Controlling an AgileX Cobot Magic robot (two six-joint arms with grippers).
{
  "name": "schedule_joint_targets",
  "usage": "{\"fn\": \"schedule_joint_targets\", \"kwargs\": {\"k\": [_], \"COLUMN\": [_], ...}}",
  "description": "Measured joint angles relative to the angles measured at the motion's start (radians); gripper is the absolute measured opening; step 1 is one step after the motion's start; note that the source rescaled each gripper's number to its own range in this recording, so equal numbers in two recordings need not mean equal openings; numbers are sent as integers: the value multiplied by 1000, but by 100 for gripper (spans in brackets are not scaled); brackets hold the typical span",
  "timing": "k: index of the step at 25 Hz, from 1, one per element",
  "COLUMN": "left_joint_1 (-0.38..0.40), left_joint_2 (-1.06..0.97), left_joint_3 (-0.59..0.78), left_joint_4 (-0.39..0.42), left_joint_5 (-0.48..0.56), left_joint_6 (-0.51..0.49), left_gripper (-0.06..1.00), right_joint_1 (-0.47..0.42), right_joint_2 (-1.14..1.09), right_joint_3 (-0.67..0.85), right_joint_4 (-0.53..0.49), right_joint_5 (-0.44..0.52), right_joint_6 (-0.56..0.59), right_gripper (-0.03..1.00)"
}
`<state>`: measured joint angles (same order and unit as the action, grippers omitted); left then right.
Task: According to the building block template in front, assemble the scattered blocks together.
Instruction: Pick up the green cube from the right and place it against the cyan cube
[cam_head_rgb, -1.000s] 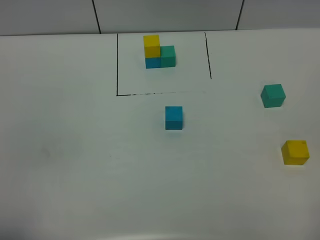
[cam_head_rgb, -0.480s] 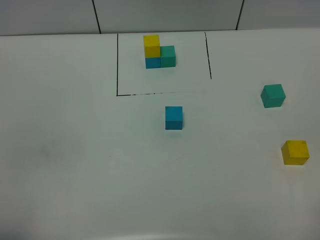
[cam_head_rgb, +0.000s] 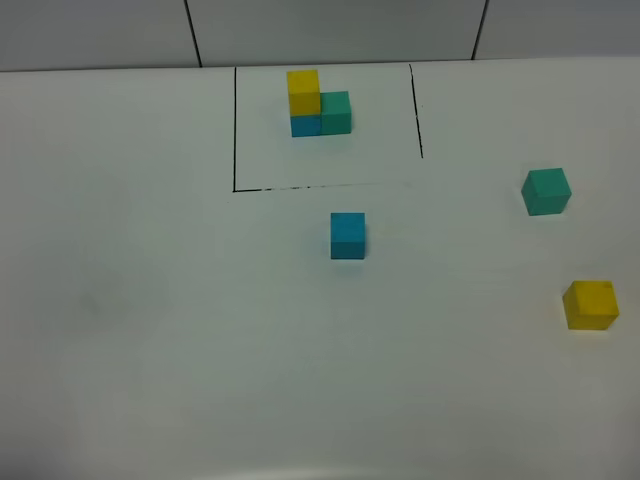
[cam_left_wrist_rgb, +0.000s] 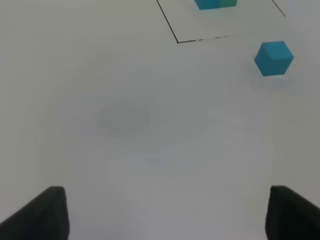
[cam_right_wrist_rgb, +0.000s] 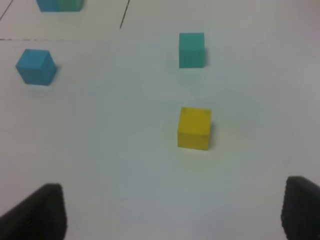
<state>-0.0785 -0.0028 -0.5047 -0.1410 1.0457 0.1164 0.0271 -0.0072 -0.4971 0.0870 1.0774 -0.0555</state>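
Note:
The building block template (cam_head_rgb: 319, 103) stands inside a black-lined rectangle at the back: yellow on blue, teal-green beside it. The loose sky-blue cube (cam_head_rgb: 348, 236) sits just in front of the frame; it also shows in the left wrist view (cam_left_wrist_rgb: 273, 58) and the right wrist view (cam_right_wrist_rgb: 36, 66). The teal-green cube (cam_head_rgb: 546, 191) (cam_right_wrist_rgb: 191, 49) and the yellow cube (cam_head_rgb: 590, 305) (cam_right_wrist_rgb: 194, 128) lie at the right. No gripper shows in the exterior high view. My left gripper (cam_left_wrist_rgb: 165, 215) and right gripper (cam_right_wrist_rgb: 170, 212) are open and empty, above bare table.
The white table (cam_head_rgb: 160, 320) bears the frame's black lines (cam_head_rgb: 234, 130). A tiled wall (cam_head_rgb: 330, 30) runs behind the table's back edge. The template's bottom edge also shows in the left wrist view (cam_left_wrist_rgb: 216, 4) and the right wrist view (cam_right_wrist_rgb: 59, 5).

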Motion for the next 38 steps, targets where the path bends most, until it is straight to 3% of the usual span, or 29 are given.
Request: {"fn": "schedule_joint_targets", "kwargs": {"k": [4,38], "left_joint_1": [49,49], "left_joint_2": [0,0], "left_joint_3": [0,0], "left_joint_4": [0,0], "left_joint_5": [0,0], "left_joint_6": [-1,-5], "left_gripper": [67,67], "right_joint_1": [0,0], "right_joint_2": [0,0], "right_joint_3": [0,0], "right_joint_4": [0,0], "right_joint_5": [0,0], "right_joint_6": [0,0], "right_gripper": [75,75]}}
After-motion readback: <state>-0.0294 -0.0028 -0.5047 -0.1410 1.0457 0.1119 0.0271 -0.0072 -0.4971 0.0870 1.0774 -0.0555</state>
